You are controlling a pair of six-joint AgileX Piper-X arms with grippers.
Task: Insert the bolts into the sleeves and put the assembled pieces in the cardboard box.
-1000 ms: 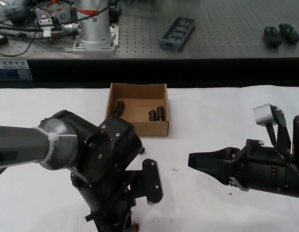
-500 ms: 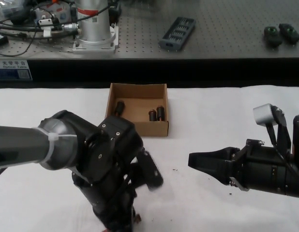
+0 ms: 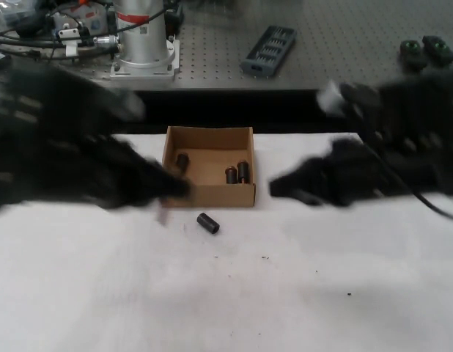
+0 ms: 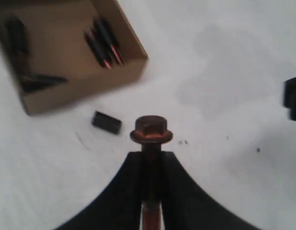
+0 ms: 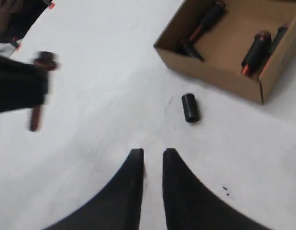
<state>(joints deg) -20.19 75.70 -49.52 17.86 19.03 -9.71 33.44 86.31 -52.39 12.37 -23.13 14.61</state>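
the bolt [image 4: 151, 132] is sitting clamped between the fingers of the left gripper [image 4: 151, 155], hex head sticking out past the fingertips and the coppery shank running back between them. from the right wrist view the same bolt [image 5: 35, 117] is showing blurred, hanging over the white cloth [image 5: 100, 72] well off to the side of the box.

one loose sleeve [image 4: 107, 121] is lying on its side on the cloth, just outside the front wall of the cardboard box [image 4: 85, 91], near it but not touching. in the high view that sleeve [image 3: 207, 223] is lying just in front of the box [image 3: 209, 194], between the two arms.

inside the box, four dark pieces are lying: two side by side [image 3: 237, 173] by one wall and two close together over by the opposite side.

the right gripper [image 5: 153, 158] is hovering above the cloth with its fingers drawn nearly together, just a thin gap, grasping nothing. the sleeve [image 5: 190, 107] is lying ahead of it, and the box [image 5: 210, 76] beyond that.

both arms are looking smeared in the high view, the left arm [image 3: 80, 161] beside one side of the box and the right arm [image 3: 358, 169] on the other.

further back, a perforated bench [image 3: 344, 59] is carrying a silver post [image 3: 142, 33] and a black tray [image 3: 269, 48].
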